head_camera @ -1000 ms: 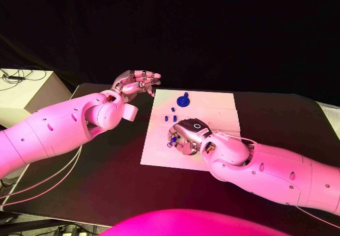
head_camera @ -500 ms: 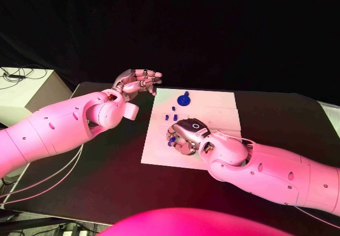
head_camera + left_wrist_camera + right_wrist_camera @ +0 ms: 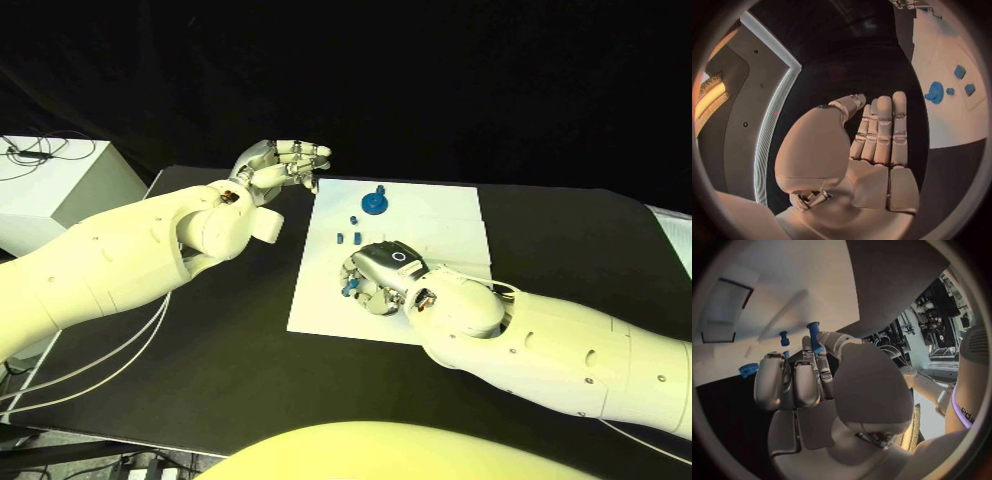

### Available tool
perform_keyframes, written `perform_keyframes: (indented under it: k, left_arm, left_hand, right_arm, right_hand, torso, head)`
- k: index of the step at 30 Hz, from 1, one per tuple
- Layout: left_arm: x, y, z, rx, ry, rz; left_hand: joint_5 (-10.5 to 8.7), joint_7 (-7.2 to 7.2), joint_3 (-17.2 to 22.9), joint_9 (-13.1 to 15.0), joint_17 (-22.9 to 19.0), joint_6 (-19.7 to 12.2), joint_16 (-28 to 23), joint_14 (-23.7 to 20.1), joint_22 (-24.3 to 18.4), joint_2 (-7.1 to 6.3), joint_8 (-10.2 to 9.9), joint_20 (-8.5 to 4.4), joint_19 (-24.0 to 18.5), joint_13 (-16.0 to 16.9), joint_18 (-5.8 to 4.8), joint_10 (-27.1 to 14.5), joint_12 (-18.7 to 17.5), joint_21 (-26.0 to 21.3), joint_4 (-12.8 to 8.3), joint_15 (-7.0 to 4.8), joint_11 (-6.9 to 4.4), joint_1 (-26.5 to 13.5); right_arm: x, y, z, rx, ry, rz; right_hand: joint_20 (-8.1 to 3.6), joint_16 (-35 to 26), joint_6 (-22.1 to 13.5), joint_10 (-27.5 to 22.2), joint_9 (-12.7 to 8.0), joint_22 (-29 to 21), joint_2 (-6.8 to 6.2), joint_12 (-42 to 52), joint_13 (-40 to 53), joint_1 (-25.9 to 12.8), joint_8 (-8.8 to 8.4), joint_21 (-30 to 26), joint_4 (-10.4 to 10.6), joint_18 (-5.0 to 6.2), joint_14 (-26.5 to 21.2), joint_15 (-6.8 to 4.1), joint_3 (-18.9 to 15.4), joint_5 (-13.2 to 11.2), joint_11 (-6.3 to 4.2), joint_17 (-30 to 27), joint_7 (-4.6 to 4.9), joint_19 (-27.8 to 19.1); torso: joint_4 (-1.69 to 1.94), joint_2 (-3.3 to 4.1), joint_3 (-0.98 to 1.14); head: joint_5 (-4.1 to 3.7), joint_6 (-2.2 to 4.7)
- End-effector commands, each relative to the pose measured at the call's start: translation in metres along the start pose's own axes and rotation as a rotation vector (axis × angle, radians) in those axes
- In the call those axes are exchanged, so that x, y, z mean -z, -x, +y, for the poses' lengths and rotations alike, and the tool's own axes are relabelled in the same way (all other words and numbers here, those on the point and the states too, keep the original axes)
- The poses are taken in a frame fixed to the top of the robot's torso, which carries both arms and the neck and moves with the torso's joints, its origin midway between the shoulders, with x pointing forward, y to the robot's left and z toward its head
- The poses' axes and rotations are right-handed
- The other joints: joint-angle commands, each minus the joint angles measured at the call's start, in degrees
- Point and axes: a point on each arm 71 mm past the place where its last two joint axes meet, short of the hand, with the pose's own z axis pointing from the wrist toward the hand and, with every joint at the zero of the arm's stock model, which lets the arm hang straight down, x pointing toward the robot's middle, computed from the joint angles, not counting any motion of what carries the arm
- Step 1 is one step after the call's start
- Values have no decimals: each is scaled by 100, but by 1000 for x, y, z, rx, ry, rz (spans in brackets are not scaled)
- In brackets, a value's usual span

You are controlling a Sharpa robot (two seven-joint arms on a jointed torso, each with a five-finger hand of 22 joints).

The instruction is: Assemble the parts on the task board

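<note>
head view, hidden: right hand (image 3: 384,277) sits over the task board (image 3: 433,225), palm down, covering what is under it; a bit of blue part (image 3: 349,291) shows at its fingers, contact hard to make out.
head view, surface: black tabletop (image 3: 216,340), white box (image 3: 51,190) off its left edge, dark backdrop behind.
head view, parts: round blue piece (image 3: 374,205) at the board's far end, small blue pieces (image 3: 348,237) between it and the right hand.
head view, left hand (image 3: 281,164): raised off the board's far-left corner, fingers loosely curled, holding nothing.
left wrist view: left hand (image 3: 873,145) palm bare, fingers straight and side by side, nothing in it; board (image 3: 942,70) well apart, with the round piece (image 3: 934,92) and small pieces (image 3: 964,80) on it.
right wrist view: right hand (image 3: 817,385) pinches a blue peg (image 3: 815,337) between thumb and a finger, well above the board (image 3: 786,285); another small peg (image 3: 784,338) stands beyond, round piece (image 3: 747,369) cut off by the fingers.
</note>
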Motion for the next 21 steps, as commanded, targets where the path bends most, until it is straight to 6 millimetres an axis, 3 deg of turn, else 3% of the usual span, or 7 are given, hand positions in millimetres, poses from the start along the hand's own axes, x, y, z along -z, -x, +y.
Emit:
perform_keyframes:
  k: [1, 11, 17, 21]
  left_arm:
    - [-1, -2, -1, 11, -8, 10]
    - [-1, -3, -1, 13, -6, 15]
    - [-1, -3, -1, 14, -4, 16]
    - [-1, -3, -1, 14, -4, 18]
  left_hand:
    - [32, -8, 9, -10, -1, -26, -34, -27, -15, -19, 2, -3, 27, 8, 38, -50, 27, -34, 37, 30, 10, -39]
    - [33, -7, 11, -10, -1, -27, -34, -28, -16, -17, 2, -3, 27, 8, 38, -52, 28, -36, 40, 31, 10, -40]
    - [33, -7, 11, -10, -1, -27, -34, -28, -16, -17, 2, -3, 27, 8, 38, -52, 28, -36, 40, 31, 10, -40]
    - [33, -7, 11, -10, -1, -27, -34, -28, -16, -17, 2, -3, 27, 8, 38, -52, 28, -36, 40, 31, 10, -40]
  right_arm:
    - [0, -3, -1, 28, -5, 32]
    - [-1, -5, -3, 60, -27, 26]
    - [-3, -6, -1, 60, -13, 27]
    - [-4, -7, 1, 41, 7, 24]
  right_hand:
    - [-14, 21, 36, 357, 85, -5, 60, -4, 10, -29, 18, -19, -42, -93, 86, -37, 60, 13, -302, -5, 17, 52]
    - [-12, 20, 25, 353, 93, 9, 62, -15, 12, -46, 20, -5, -53, -96, 85, -34, 74, 4, -298, -9, 21, 54]
    - [-9, 11, 13, 350, 101, -4, 57, -27, 14, -70, 21, -23, -61, -92, 79, -30, 82, -12, -293, -31, 26, 46]
    - [29, -31, -131, 204, 136, -83, -82, -157, 3, -309, -14, -143, -63, -72, 49, 25, -39, -57, -232, -124, 78, -11]
  torso:
    - [-2, 6, 4]
    - [15, 9, 1]
    - [1, -1, 4]
    - [-5, 1, 7]
  head:
    - [-1, 0]
    - [-11, -11]
    - [6, -15]
    - [15, -18]
